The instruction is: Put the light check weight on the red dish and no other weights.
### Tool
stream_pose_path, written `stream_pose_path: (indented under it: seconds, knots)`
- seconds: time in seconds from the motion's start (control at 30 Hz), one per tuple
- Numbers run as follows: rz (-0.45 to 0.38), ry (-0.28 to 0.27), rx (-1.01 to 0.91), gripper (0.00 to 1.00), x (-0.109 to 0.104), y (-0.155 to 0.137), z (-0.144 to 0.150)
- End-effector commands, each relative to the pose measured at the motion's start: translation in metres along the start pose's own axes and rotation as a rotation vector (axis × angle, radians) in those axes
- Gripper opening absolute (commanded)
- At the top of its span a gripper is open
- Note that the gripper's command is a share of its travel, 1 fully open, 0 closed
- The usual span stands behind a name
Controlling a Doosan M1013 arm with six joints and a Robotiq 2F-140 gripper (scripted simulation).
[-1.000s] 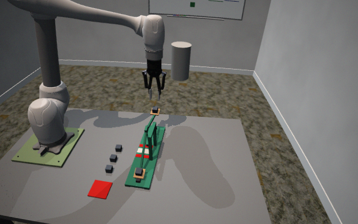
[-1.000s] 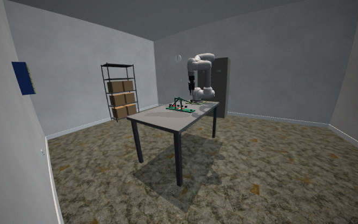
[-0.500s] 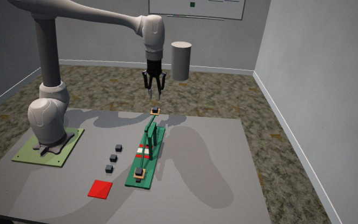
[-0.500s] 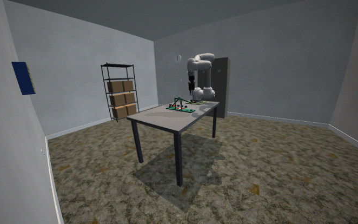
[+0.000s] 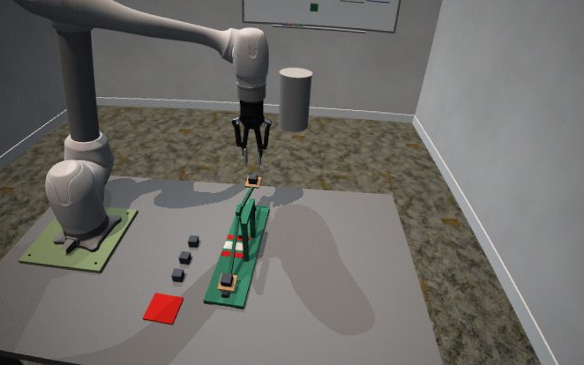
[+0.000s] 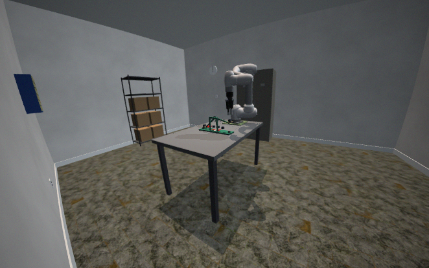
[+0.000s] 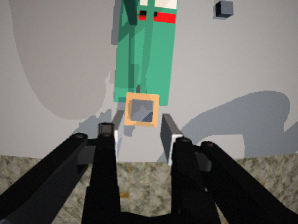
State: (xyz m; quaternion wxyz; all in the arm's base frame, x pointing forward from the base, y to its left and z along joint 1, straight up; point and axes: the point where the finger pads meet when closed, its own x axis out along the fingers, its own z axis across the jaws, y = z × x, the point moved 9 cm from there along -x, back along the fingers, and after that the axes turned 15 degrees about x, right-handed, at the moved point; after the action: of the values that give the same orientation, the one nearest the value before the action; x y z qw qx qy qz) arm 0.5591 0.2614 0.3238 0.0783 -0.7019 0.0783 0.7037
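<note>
On the table [image 5: 344, 271] [image 6: 192, 143], the green balance [image 5: 212, 293] [image 6: 221, 131] [image 7: 160, 75] tilts, a dark weight in each pan. Above its raised pan [image 5: 247, 185] [image 7: 156, 112], the jaws [image 5: 252, 157] [image 6: 229, 112] stand partly open, holding nothing. The red dish [image 5: 162, 309] lies near three small weights.

Three views: top, exterior, wrist.
Top: you look down obliquely from above the desk [image 5: 330, 281] [image 6: 192, 143] [image 7: 200, 70], fairly near. Exterior: you're farthest back, facing a desk corner. Wrist: closest, down past the pincer [image 5: 252, 156] [image 6: 229, 112] [image 7: 145, 142]. Top and wrist share the green balance base [image 5: 221, 297] [image 6: 224, 132] [image 7: 157, 75].
</note>
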Motion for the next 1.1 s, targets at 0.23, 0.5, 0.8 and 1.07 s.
stream_pose_path:
  seconds: [0.23, 0.5, 0.8, 1.07]
  knots:
    - [0.000, 0.000, 0.000, 0.35, 0.012, 0.000, 0.000]
    - [0.000, 0.000, 0.000, 0.35, 0.024, 0.000, 0.000]
    - [0.000, 0.000, 0.000, 0.35, 0.033, 0.000, 0.000]
    - [0.000, 0.000, 0.000, 0.35, 0.038, 0.000, 0.000]
